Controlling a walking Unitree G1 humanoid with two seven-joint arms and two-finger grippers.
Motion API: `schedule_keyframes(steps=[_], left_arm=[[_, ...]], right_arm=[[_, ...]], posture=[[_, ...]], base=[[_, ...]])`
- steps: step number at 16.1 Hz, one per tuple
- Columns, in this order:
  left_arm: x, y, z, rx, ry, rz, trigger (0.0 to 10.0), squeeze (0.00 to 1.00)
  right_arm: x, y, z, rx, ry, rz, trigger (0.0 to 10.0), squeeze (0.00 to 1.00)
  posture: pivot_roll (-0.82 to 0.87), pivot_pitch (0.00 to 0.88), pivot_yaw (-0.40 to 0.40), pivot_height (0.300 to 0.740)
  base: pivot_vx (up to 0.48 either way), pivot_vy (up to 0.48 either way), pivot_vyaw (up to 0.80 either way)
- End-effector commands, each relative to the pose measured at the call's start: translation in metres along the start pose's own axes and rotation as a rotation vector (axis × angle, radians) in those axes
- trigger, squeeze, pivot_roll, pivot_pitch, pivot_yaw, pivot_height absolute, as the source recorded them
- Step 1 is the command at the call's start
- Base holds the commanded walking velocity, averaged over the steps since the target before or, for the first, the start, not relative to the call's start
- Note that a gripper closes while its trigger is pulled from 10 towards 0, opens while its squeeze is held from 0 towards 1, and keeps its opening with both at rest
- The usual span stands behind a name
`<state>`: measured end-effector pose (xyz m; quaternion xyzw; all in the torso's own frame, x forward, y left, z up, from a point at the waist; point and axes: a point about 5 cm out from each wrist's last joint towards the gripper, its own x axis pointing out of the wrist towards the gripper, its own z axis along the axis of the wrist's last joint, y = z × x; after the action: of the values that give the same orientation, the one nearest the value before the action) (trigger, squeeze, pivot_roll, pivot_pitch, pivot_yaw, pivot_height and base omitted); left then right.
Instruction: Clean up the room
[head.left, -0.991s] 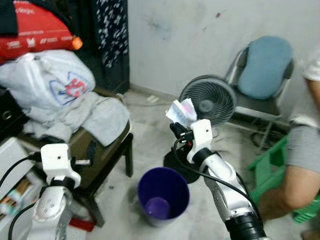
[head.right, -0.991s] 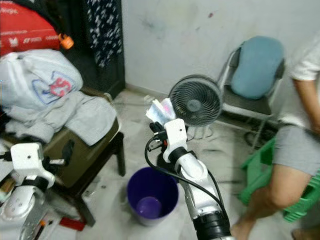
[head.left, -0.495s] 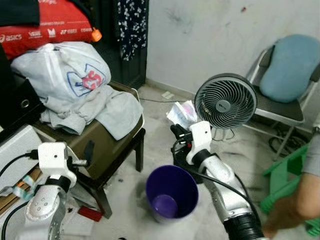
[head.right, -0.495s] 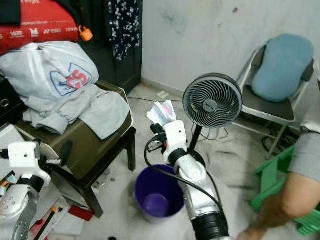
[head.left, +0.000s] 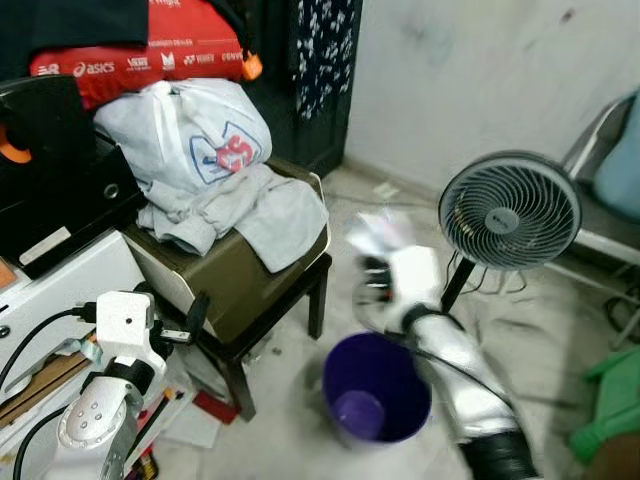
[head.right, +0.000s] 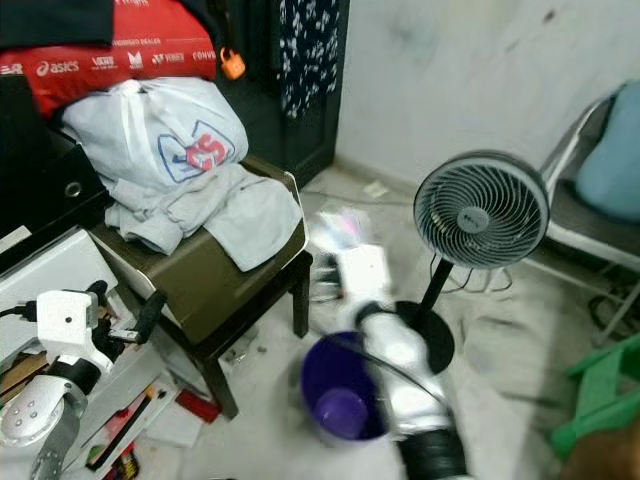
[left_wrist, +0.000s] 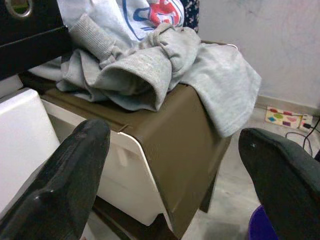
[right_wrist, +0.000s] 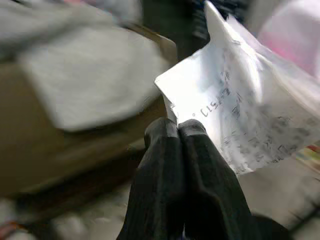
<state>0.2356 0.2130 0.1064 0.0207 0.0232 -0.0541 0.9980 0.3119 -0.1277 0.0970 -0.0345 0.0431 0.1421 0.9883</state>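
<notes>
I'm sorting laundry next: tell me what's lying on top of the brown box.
On the brown box lies crumpled grey clothing, with a white bag on it. Anything beneath the clothing is covered.

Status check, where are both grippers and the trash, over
Right gripper shut on crumpled wrapper, raised beyond purple bin. Left gripper open, idle, facing stool with grey clothes. Standing fan close beside the bin.

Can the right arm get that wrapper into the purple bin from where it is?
Probably yes. The right gripper pinches the wrapper just above and behind the purple bin, whose mouth is open, with nothing between them.
</notes>
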Motion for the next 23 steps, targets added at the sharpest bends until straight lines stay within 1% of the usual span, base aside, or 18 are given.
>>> schedule_keyframes(steps=[1, 3, 6, 7, 8, 10, 11, 12, 13, 14, 16, 17, 18, 19, 21, 23], left_arm=[[0.003, -0.005, 0.006, -0.003, -0.021, -0.043, 10.0, 0.0], [0.004, -0.01, 0.006, -0.019, -0.023, -0.083, 10.0, 0.0], [0.005, -0.014, 0.008, -0.021, -0.026, -0.125, 10.0, 0.0], [0.005, -0.014, 0.008, -0.018, -0.02, -0.138, 10.0, 0.0], [0.005, -0.015, 0.008, -0.009, -0.016, -0.144, 10.0, 0.0], [0.004, -0.014, 0.008, 0.01, 0.002, -0.142, 10.0, 0.0], [0.003, -0.013, 0.008, 0.011, 0.003, -0.145, 10.0, 0.0], [0.001, -0.012, 0.008, 0.011, 0.007, -0.145, 10.0, 0.0], [-0.002, -0.01, 0.006, 0.011, 0.014, -0.141, 10.0, 0.0], [-0.002, -0.011, 0.006, 0.01, 0.017, -0.144, 10.0, 0.0], [-0.001, -0.013, 0.007, 0.005, 0.012, -0.147, 10.0, 0.0], [0.0, -0.012, 0.008, 0.001, 0.006, -0.139, 10.0, 0.0], [0.0, -0.01, 0.007, 0.0, 0.005, -0.13, 10.0, 0.0], [0.002, -0.011, 0.007, -0.002, 0.003, -0.129, 10.0, 0.0], [0.006, -0.014, 0.01, 0.0, -0.008, -0.139, 10.0, 0.0], [0.006, -0.012, 0.014, 0.002, -0.018, -0.135, 10.0, 0.0]], right_arm=[[-0.006, -0.019, -0.003, -0.025, 0.011, -0.091, 10.0, 0.0], [-0.017, -0.042, -0.014, -0.046, 0.059, -0.198, 10.0, 0.0], [-0.033, -0.064, -0.035, -0.029, 0.143, -0.309, 10.0, 0.0], [-0.038, -0.071, -0.046, -0.019, 0.181, -0.352, 10.0, 0.0], [-0.042, -0.076, -0.055, 0.006, 0.209, -0.373, 10.0, 0.0], [-0.044, -0.076, -0.069, 0.048, 0.261, -0.371, 10.0, 0.0], [-0.044, -0.075, -0.069, 0.065, 0.257, -0.366, 10.0, 0.0], [-0.04, -0.072, -0.067, 0.047, 0.243, -0.35, 10.0, 0.0], [-0.029, -0.069, -0.061, 0.048, 0.222, -0.333, 10.0, 0.0], [-0.023, -0.066, -0.057, 0.048, 0.211, -0.319, 10.0, 0.0], [-0.013, -0.065, -0.049, -0.015, 0.194, -0.295, 10.0, 0.0], [-0.009, -0.066, -0.044, 0.021, 0.182, -0.301, 10.0, 0.0], [-0.005, -0.065, -0.04, 0.029, 0.175, -0.299, 10.0, 0.0], [0.004, -0.059, -0.03, 0.044, 0.142, -0.281, 10.0, 0.0], [0.016, -0.048, -0.019, 0.06, 0.102, -0.251, 10.0, 0.0], [0.022, -0.037, -0.018, 0.074, 0.098, -0.229, 10.0, 0.0]], posture=[[-0.02, 0.044, -0.031, 0.74], [-0.02, 0.048, -0.02, 0.74], [-0.02, 0.054, -0.007, 0.74], [-0.02, 0.063, 0.002, 0.74], [-0.02, 0.069, 0.005, 0.74], [0.0, 0.09, 0.017, 0.74], [0.0, 0.096, 0.02, 0.74], [0.01, 0.101, 0.025, 0.74], [0.01, 0.101, 0.027, 0.74], [0.01, 0.1, 0.025, 0.74], [0.02, 0.088, 0.011, 0.74], [0.01, 0.082, 0.007, 0.74], [0.01, 0.074, 0.004, 0.74], [0.01, 0.063, 0.005, 0.74], [0.02, 0.057, 0.004, 0.74], [0.03, 0.061, 0.006, 0.74]], base=[[0.0, 0.0, 0.0], [0.0, 0.0, 0.0], [0.0, 0.0, 0.0], [0.0, 0.0, 0.0], [0.0, 0.0, 0.0], [0.0, 0.0, 0.0], [0.0, 0.0, 0.0], [0.0, 0.0, 0.0], [0.0, 0.0, 0.0], [0.0, 0.0, 0.0], [0.0, 0.0, 0.0], [0.0, 0.0, 0.0], [0.0, 0.0, 0.0], [0.0, 0.0, 0.0], [0.0, 0.0, 0.0], [0.0, 0.0, 0.0]])
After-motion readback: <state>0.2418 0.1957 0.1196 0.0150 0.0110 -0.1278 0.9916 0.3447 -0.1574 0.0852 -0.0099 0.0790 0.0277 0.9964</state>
